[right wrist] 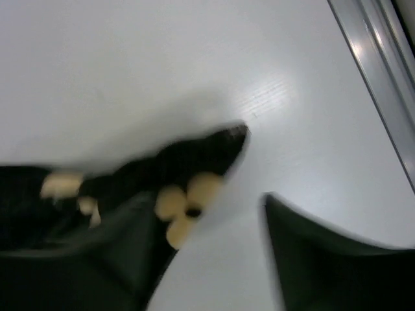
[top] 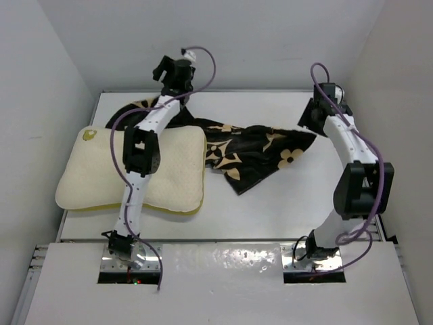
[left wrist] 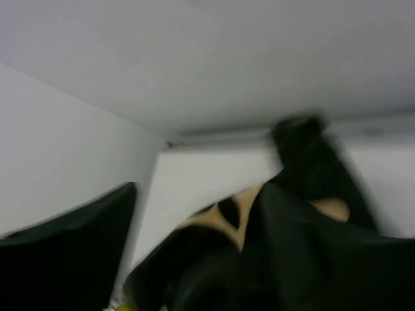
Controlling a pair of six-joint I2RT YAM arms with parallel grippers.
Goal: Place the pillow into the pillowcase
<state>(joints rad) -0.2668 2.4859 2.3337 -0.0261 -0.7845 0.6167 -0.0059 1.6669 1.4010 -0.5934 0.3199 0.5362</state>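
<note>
Top external: pillow (top: 172,169) lies left on the surface (top: 284,203), the left arm (top: 139,169) crossing over it; pillowcase (top: 257,152) sprawls touching its far-right edge. Left wrist: left jaws apart, blurred pillowcase (left wrist: 220,220) between. Right wrist: right jaws open beside pillowcase (right wrist: 194,162) corner.

The overhead view sits high behind the two arms (top: 139,156) and faces the far wall (top: 237,40). From well back it takes in the whole tabletop (top: 270,203), the pillow (top: 176,177) and the pillowcase (top: 250,152).

The left wrist view rides well above the tabletop and very near the pillowcase (left wrist: 214,259). It faces along the tabletop towards the far corner where the walls meet, and it is blurred.

The right wrist view looks steeply down from close by, with the right claw (right wrist: 206,197) framing its bottom. It shows the flowered corner of the pillowcase (right wrist: 194,159) and the tabletop's metal edge rail (right wrist: 373,71).

All three views share the pillowcase.
</note>
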